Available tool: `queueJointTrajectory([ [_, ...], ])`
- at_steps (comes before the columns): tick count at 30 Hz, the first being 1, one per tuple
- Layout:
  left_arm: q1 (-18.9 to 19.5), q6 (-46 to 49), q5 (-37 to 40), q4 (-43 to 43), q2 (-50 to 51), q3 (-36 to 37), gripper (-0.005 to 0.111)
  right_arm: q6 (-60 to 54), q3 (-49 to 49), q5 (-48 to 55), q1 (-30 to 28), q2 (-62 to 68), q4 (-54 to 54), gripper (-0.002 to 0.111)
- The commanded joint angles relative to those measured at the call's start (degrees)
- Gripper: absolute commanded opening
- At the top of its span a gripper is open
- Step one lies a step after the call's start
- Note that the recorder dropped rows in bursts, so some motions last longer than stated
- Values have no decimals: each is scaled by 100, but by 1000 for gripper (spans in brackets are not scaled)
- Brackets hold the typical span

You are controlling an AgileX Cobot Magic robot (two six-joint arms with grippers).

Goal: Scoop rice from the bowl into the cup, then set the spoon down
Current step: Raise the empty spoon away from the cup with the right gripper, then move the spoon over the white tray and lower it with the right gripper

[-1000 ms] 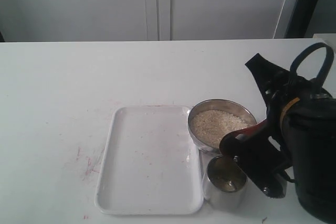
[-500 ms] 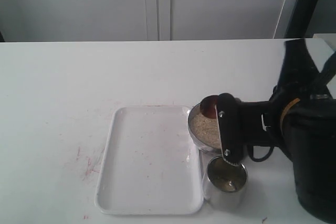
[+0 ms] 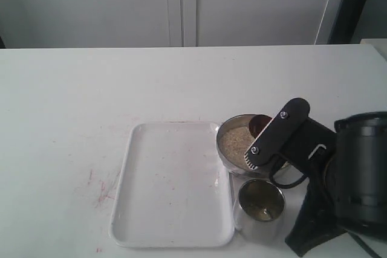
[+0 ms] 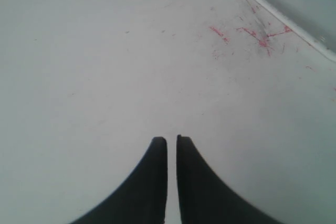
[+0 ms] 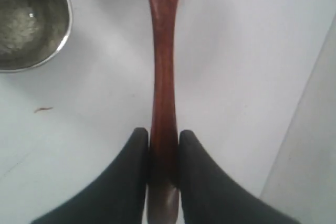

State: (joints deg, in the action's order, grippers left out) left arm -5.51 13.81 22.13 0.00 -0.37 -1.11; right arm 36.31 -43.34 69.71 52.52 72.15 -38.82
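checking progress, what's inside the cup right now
The cup holds a little rice on its bottom, well below the rim. In the exterior view its near inner wall is hidden behind the rim, and the right wrist view cuts off part of it.

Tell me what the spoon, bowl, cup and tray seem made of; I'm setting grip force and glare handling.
Spoon: looks like wood, dark reddish-brown with a smooth, soft sheen. Bowl and cup: apparently polished steel, with mirror-like reflections on their walls. Tray: white and smooth with a rounded rim, probably plastic, though enamelled metal can't be excluded.
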Motion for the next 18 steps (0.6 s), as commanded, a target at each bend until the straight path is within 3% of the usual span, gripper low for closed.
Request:
queueJointTrajectory([
  [1,-42,-33,277,-32,37,53,14,236,-446,25,12,-8,649,0],
  [10,-42,-33,277,-32,37,53,14,595,-2393,25,0,522,1590,0],
  [14,-42,-33,277,-32,37,53,14,778,-3450,3,-25,1512,1711,0],
  [18,-42,-33,277,-32,37,53,14,751,-4305,-158,-426,2672,2583,0],
])
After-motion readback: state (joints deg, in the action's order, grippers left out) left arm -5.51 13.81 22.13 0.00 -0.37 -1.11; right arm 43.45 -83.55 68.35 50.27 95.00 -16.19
